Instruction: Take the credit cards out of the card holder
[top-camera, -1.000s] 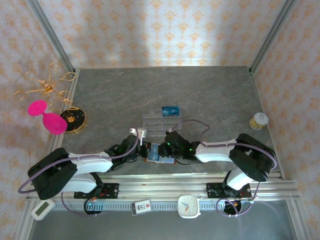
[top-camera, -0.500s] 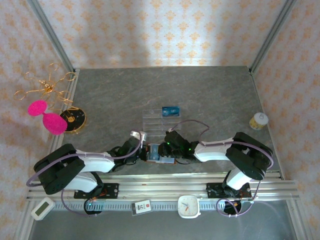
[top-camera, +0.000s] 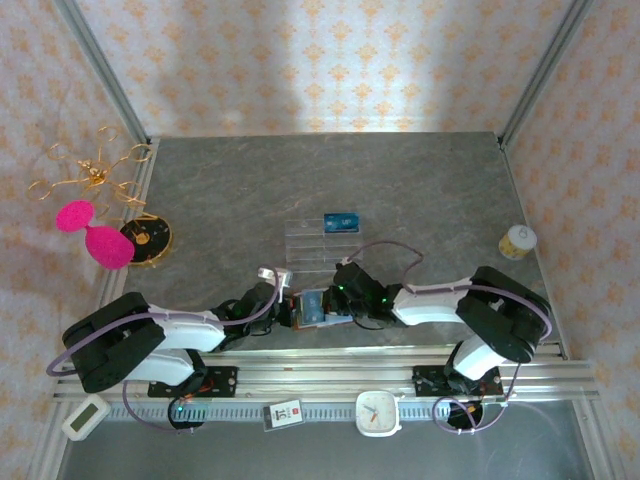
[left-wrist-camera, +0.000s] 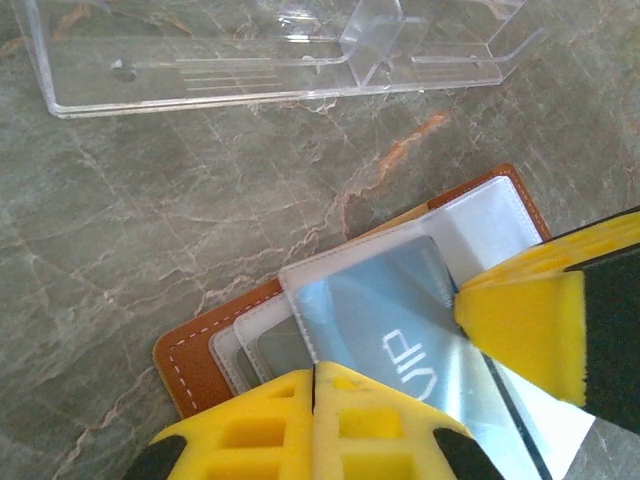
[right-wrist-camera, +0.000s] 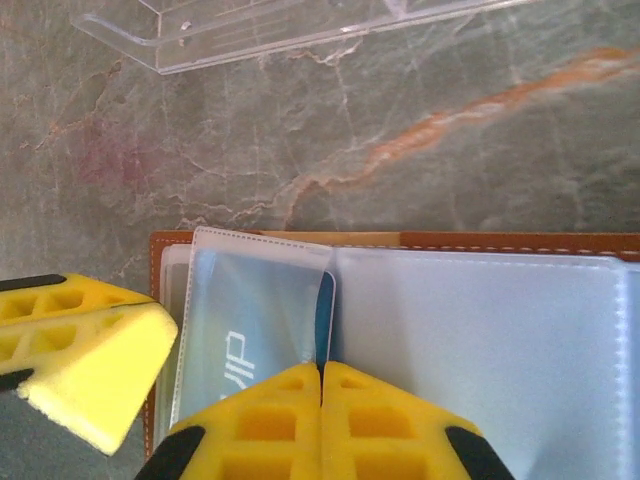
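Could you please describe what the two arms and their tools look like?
Both the left arm and right arm have white links between bulky black joints, each with a thin purple cable. The left tool and right tool have black fingers faced with bright yellow pads moulded with rectangular holes.

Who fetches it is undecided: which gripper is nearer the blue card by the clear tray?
Right. The right gripper is at the middle of the card holder, the blue card almost straight beyond it; the left gripper is at its left end, farther away.
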